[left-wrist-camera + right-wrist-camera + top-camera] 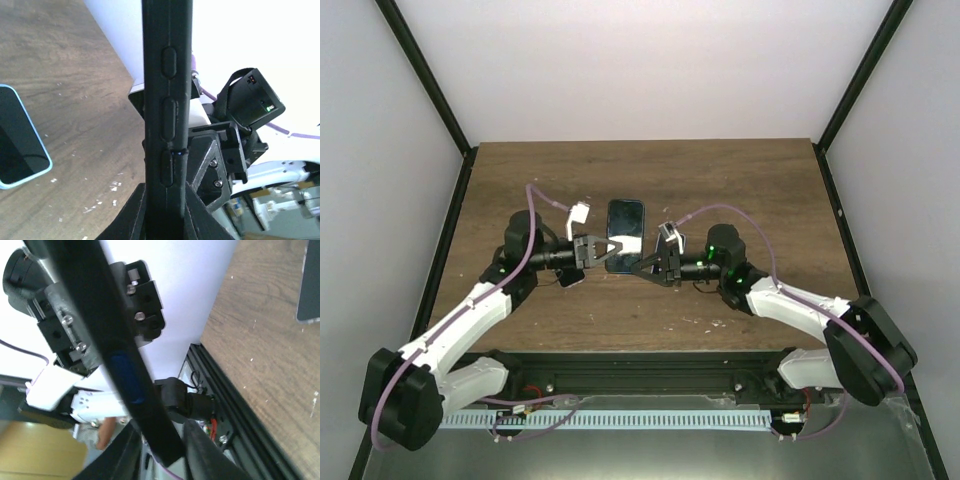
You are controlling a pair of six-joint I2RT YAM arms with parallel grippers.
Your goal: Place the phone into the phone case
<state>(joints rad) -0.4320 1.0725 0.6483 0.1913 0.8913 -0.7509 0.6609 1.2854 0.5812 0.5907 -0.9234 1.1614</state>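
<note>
**Phone already in its case**

Another phone, dark-screened with a pale blue rim, lies flat and screen-up on the brown wooden table point(740, 190), just beside the slim black phone case point(167, 100), which is held flat with its own phone in it, screen up. The left gripper point(165, 210) is clamped tight on one end of the case, whose side button covers face its camera. The right gripper point(160, 440) straddles the case's other end, but I cannot tell whether it actually pinches it. By my judgement the phone is already set in the case. At most it still needs pressing home.
</note>
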